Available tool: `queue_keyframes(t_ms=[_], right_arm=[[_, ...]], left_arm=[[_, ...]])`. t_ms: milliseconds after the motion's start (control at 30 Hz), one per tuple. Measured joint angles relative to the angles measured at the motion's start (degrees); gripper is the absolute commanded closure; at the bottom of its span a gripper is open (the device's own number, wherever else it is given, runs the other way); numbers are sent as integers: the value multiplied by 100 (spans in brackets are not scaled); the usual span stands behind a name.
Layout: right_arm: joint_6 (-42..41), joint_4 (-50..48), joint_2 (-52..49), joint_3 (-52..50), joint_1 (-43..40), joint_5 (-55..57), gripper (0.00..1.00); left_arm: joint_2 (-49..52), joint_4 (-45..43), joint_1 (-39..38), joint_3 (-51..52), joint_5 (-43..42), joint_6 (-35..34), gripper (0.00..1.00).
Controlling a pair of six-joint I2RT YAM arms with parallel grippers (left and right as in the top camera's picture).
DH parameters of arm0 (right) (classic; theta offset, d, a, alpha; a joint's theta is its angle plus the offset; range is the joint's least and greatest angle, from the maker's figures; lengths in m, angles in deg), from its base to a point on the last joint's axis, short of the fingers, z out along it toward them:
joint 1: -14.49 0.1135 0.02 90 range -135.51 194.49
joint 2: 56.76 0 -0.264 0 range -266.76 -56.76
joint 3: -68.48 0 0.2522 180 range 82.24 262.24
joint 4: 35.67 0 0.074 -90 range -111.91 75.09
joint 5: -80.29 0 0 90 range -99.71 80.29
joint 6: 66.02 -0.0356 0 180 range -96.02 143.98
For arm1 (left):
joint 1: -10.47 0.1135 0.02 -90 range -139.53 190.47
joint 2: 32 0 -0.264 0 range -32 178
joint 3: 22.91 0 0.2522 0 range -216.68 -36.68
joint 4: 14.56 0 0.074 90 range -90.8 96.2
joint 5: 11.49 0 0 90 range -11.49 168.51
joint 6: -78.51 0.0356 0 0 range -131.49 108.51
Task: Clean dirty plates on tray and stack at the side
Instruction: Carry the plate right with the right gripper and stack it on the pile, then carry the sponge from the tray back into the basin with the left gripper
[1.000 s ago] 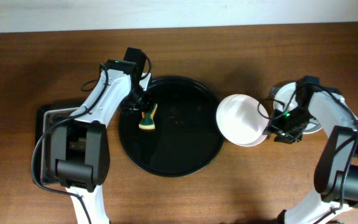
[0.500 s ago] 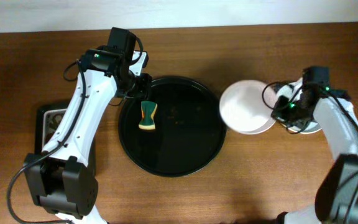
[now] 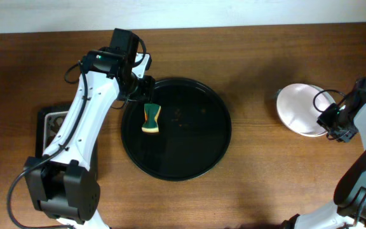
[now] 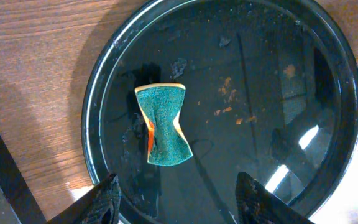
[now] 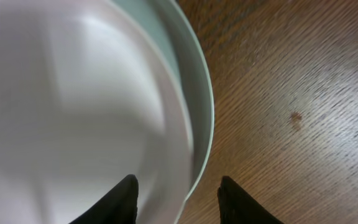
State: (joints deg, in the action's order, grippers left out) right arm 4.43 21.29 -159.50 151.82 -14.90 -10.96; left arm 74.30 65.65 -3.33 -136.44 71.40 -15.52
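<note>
The round black tray (image 3: 224, 137) holds no plates, only a green-yellow sponge (image 3: 151, 119) on its left part. The white plates (image 3: 300, 107) sit stacked on the table at the right. My left gripper (image 3: 143, 95) is open and empty above the tray's upper-left rim. The left wrist view shows its jaws (image 4: 180, 202) apart, the sponge (image 4: 165, 124) and orange crumbs on the wet tray (image 4: 95, 124). My right gripper (image 3: 333, 122) is at the stack's right edge. In the right wrist view its jaws (image 5: 178, 199) stand apart astride the top plate's (image 5: 73, 112) rim.
A smaller rectangular dark tray (image 3: 46, 121) lies at the far left, partly under my left arm. Bare wooden table lies between the black tray and the plate stack, and to the right of the stack (image 5: 291, 93).
My right arm has carried a white plate from beside the black tray rightward onto the stack. My left arm lifted off the sponge early in the past second and has stayed still since.
</note>
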Motion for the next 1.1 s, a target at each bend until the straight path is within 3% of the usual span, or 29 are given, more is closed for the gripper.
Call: queue_keyframes(t_ms=[100, 200, 267, 367, 433, 533, 567, 633, 767, 867, 900, 1000, 1100], right_arm=[[4, 221, 319, 260, 0, -20, 58], [247, 621, 721, 452, 79, -726, 62], [693, 1001, 807, 452, 699, -1532, 58], [1132, 1217, 1250, 446, 1591, -1965, 51], [1373, 1211, 2083, 450, 2461, -2100, 50], [1508, 1200, 2933, 457, 2929, -2094, 43], [1545, 1211, 3191, 455, 2979, -2092, 41], [1615, 1322, 3921, 452, 2986, -2074, 35], [1705, 1510, 5676, 474, 2988, -2074, 30], [1698, 1672, 5751, 492, 2986, -2074, 30], [1690, 1729, 5582, 487, 2988, -2074, 30], [1648, 1958, 5018, 487, 2986, -2083, 30], [1631, 2081, 4406, 476, 2988, -2149, 31]], left_arm=[[0, 0, 0, 0, 0, 0, 43], [0, 0, 0, 0, -2, 2, 44], [0, 0, 0, 0, -2, 61, 48], [-227, 48, 70, 2, -4, 192, 46], [-1008, 140, 483, 4, -15, 223, 42], [-1821, 542, 981, -24, 46, 256, 38], [-2002, 807, 1086, -37, 111, 256, 1], [-2131, 1281, 1139, -31, 328, 280, 1], [-2914, 1217, 1104, -22, 907, 273, 1], [-2938, 234, 837, 525, 623, 275, 1], [-2649, -223, 702, 997, 518, 275, 16], [-1211, -1655, 431, 1919, 105, 275, 42], [339, -2623, 251, 2006, -46, 284, 50]])
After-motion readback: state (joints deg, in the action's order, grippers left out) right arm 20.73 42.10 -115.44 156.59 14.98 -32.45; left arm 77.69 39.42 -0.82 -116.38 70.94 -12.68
